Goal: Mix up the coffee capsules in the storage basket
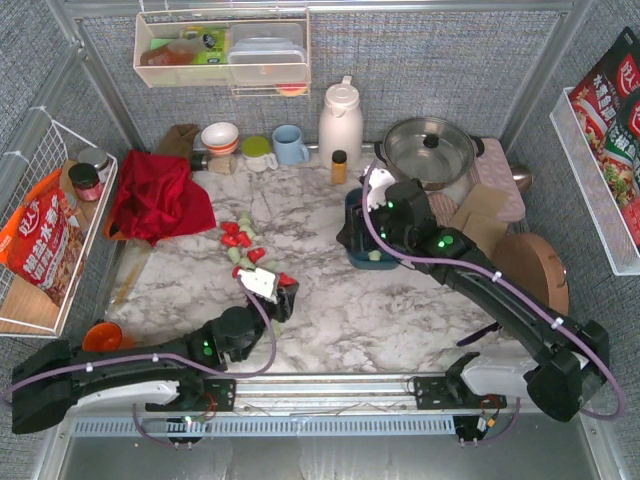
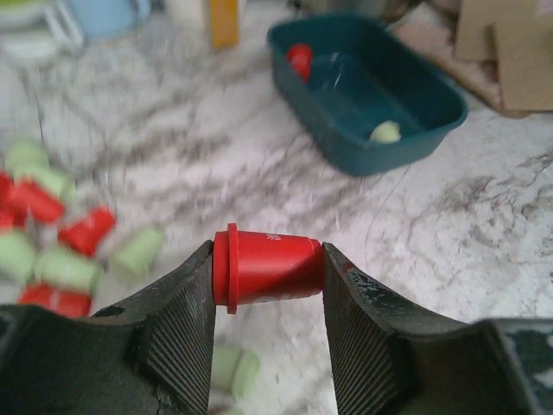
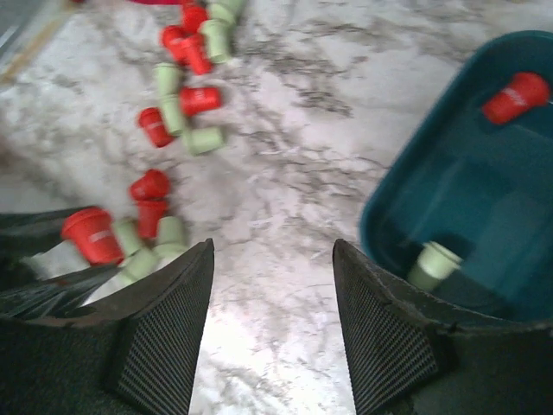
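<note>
Left wrist view: a red capsule is pinched sideways between the fingers of the left end effector, which is closed partway onto it, the capsule's rim against one finger. Just beyond, the loose capsules, red and green, are scattered on the marble counter. Farther off, the teal basket is seen with a second red capsule and a green capsule inside. The right end effector is held open and empty just beside the basket's wall. The pinched capsule is best passed to the right end effector, carried over the basket's open middle, lowered below the rim, and only then released, so that it is not bounced out.
</note>
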Tool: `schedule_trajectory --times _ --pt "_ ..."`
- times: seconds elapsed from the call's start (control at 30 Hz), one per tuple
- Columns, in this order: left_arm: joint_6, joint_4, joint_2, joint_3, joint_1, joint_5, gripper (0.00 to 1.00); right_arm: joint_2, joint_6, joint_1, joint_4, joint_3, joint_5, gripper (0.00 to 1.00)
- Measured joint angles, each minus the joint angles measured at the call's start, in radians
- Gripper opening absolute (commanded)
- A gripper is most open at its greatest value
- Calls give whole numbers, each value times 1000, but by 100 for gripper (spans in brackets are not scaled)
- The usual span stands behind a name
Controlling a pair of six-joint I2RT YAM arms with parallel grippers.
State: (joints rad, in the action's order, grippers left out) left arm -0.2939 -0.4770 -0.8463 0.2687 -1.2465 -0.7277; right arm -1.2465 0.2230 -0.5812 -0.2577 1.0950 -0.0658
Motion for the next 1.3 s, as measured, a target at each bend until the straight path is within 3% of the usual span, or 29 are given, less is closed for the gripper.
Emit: schedule_trajectory --times 0.13,0.3,0.53,0.87,1.07,1.2,1.3 --pt "290 -299 -95 5 12 68 50 19 32 -7 5 -3 -141 57" --pt "468 -470 -214 25 19 156 50 -9 40 -37 30 -6 -309 54" --pt "528 -563 -256 32 20 259 50 -42 25 -105 24 0 -406 54" --pt "529 -598 -300 60 20 319 50 -42 -19 -134 -6 7 -395 52" --pt "528 -606 -327 73 20 319 50 -42 -44 -139 -17 7 -358 33" --pt "523 -613 -337 75 20 312 50 -47 -61 -139 -22 6 -338 9" --pt "517 -610 -338 75 21 307 54 -51 -66 -139 -22 6 -330 4"
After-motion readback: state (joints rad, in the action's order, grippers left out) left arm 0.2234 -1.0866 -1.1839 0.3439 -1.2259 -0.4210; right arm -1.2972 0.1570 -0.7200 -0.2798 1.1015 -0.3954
